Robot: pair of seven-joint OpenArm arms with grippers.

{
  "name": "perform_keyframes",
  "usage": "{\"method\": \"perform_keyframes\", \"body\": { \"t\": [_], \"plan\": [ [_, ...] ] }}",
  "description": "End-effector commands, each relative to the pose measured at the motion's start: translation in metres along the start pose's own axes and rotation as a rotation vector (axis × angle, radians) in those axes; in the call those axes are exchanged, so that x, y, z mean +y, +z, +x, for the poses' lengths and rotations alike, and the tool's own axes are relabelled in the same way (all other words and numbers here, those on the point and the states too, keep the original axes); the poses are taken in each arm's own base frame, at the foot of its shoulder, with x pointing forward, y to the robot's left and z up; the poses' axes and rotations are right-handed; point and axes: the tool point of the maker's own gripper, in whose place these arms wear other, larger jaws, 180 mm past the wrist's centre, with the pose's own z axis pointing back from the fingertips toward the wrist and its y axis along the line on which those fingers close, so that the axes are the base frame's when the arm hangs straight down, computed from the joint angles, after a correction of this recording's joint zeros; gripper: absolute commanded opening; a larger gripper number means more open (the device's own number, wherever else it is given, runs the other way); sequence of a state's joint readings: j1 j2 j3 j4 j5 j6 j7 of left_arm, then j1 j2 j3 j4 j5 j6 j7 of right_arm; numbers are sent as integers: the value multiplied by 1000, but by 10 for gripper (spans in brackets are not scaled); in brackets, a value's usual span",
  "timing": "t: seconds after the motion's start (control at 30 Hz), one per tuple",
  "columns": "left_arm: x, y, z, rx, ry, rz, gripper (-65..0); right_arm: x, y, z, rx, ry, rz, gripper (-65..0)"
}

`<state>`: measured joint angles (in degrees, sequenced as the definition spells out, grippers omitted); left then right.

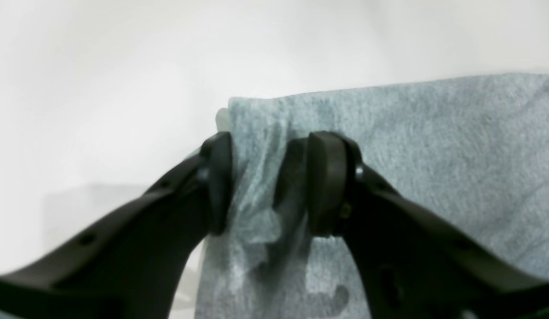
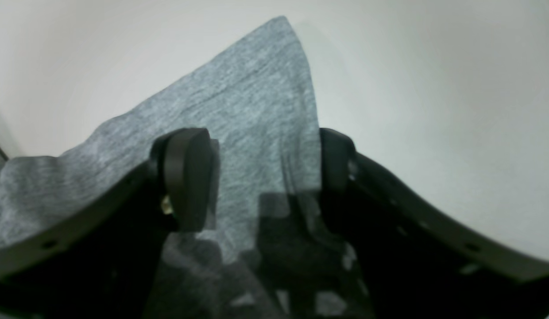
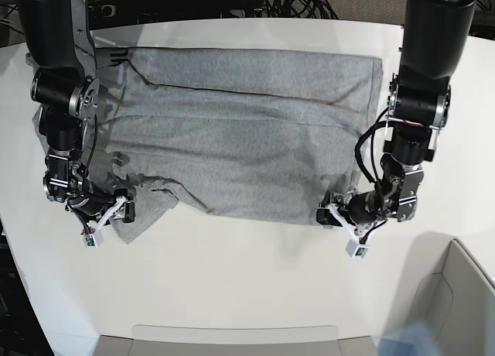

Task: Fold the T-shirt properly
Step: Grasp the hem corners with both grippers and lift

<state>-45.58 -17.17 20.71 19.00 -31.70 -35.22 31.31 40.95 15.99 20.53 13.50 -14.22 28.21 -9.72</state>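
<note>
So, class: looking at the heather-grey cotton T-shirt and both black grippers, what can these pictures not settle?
- T-shirt, base view: printed side not visible.
- Left gripper, left wrist view: blurred; cloth between open jaws, contact unclear.
- Right gripper, right wrist view: shadow hides the cloth lower down.
- Base view: both fingertips too small.

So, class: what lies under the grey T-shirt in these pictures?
Around the T-shirt, a white table shows, so it rests on that. The tabletop directly beneath is covered; whether anything lies there cannot be seen.
</note>
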Motion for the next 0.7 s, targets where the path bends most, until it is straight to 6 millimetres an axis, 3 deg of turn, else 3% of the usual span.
{"method": "perform_keyframes", "body": {
  "t": [0.0,0.13,0.23,0.37,0.47,0.57,0.67],
  "plan": [
    [5,2,-2,18,-10,14,-446,-3,1,-21,112,32,-17,-344],
    [8,3,-6,16,7,19,-649,-4,1,-10,90,35,-19,-520],
    [8,3,-6,21,3,20,-650,-6,2,5,62,31,-22,-650],
    [9,5,-3,8,37,14,-650,-8,4,26,38,46,-28,-650],
    [12,10,0,7,72,3,-650,-12,6,31,27,40,-35,-650],
    [20,27,25,-44,55,16,-650,-15,9,40,20,45,-40,-650],
    [25,42,23,-65,33,28,-650,-21,17,64,3,77,-64,-650]
  ]
}}
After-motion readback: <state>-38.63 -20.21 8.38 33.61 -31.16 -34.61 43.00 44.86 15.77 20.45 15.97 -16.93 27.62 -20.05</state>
